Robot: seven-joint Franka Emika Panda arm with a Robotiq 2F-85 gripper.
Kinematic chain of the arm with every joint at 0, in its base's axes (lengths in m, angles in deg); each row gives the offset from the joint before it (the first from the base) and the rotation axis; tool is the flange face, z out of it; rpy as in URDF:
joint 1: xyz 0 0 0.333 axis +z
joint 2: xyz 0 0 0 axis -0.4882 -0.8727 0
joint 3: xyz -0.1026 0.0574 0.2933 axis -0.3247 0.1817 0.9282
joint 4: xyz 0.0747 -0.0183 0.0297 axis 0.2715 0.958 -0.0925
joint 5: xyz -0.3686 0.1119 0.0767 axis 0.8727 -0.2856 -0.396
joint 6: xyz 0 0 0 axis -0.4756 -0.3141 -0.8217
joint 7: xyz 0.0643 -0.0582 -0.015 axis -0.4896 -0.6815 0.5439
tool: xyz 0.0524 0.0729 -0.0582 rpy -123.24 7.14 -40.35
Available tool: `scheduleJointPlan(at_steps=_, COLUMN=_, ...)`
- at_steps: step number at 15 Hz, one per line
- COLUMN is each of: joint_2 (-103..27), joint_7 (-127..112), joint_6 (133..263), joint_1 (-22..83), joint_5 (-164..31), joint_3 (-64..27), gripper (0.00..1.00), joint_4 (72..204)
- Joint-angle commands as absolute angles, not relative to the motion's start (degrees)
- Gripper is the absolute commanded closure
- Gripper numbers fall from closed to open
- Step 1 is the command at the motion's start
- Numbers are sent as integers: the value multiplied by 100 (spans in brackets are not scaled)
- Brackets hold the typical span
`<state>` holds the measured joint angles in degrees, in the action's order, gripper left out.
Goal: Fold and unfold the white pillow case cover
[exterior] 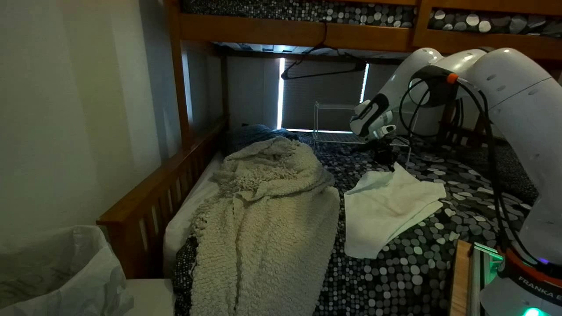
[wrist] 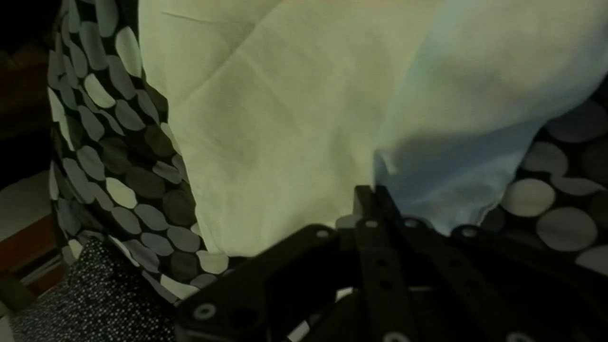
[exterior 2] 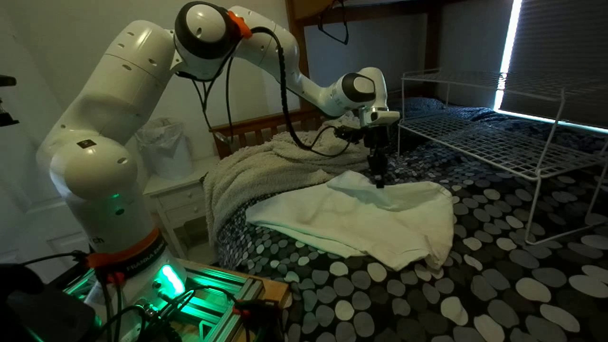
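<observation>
The white pillow case cover (exterior: 390, 206) lies creased and partly folded over on the speckled bedsheet, and it shows in the other views too (exterior 2: 365, 223) (wrist: 285, 118). My gripper (exterior 2: 379, 184) points down at the cover's far edge. In the wrist view the fingertips (wrist: 372, 191) are pressed together on a pinched ridge of the cloth, which is drawn up to the tips. In an exterior view the gripper (exterior: 390, 166) meets a raised peak of the cover. The underside right of the fingers is in shadow. The part between the fingers is hidden.
A cream-beige knitted blanket (exterior: 272, 228) lies along the bed beside the cover. A white wire rack (exterior 2: 475, 142) stands on the bedsheet (exterior 2: 498, 280) close to the gripper. The upper bunk (exterior: 290, 28) with a hanger (exterior: 325, 75) is overhead.
</observation>
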<state>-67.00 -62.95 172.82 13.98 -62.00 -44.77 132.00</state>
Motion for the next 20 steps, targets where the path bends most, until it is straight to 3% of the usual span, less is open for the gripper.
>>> scheduleJointPlan(at_steps=1, joint_2=-6057, joint_7=-6717, joint_6=17448, joint_1=1585, joint_5=-5790, joint_3=-4490, gripper=100, joint_4=14376)
scheduleJointPlan(at_steps=9, joint_2=-5632, joint_7=-7421, joint_6=17482, joint_1=1541, joint_5=-5305, joint_3=-4463, gripper=100, joint_4=15490)
scheduleJointPlan(at_steps=18, joint_2=-5778, joint_7=-7725, joint_6=17554, joint_1=1466, joint_5=-5258, joint_3=-4350, gripper=100, joint_4=15878)
scheduleJointPlan(at_steps=19, joint_2=-5777, joint_7=-7686, joint_6=17520, joint_1=1464, joint_5=-5246, joint_3=-4340, gripper=74, joint_4=15869)
scheduleJointPlan(at_steps=20, joint_2=-5725, joint_7=-7634, joint_6=17629, joint_1=1459, joint_5=-5220, joint_3=-4335, gripper=72, joint_4=15878)
